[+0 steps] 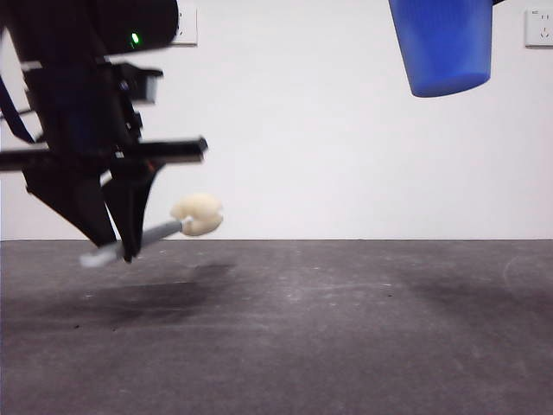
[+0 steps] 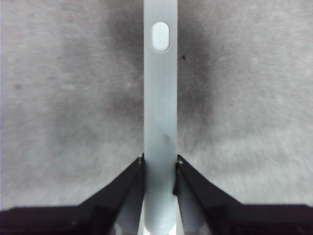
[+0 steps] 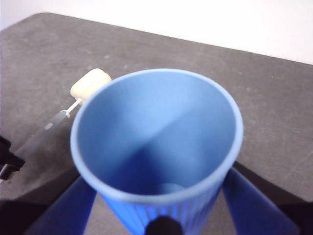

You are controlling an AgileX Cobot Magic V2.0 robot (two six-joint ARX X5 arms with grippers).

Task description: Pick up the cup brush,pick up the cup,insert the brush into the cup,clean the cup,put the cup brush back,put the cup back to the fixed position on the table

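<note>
The left gripper (image 2: pixel 160 164) clamps the cup brush (image 1: pixel 164 229) toward the handle's butt end just above the table (image 1: pixel 346 328), sponge head pointing toward the blue cup (image 3: pixel 156 147), clasped aloft by the right gripper (image 3: pixel 156 205), mouth open for insertion.

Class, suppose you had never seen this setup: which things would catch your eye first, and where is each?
The blue ribbed cup hangs high above the table, gripped in the right hand, its open mouth filling the right wrist view. Across from it, low over the table, the left hand clamps the grey handle of the cup brush, whose cream sponge head sticks out sideways toward the cup's side.
</note>
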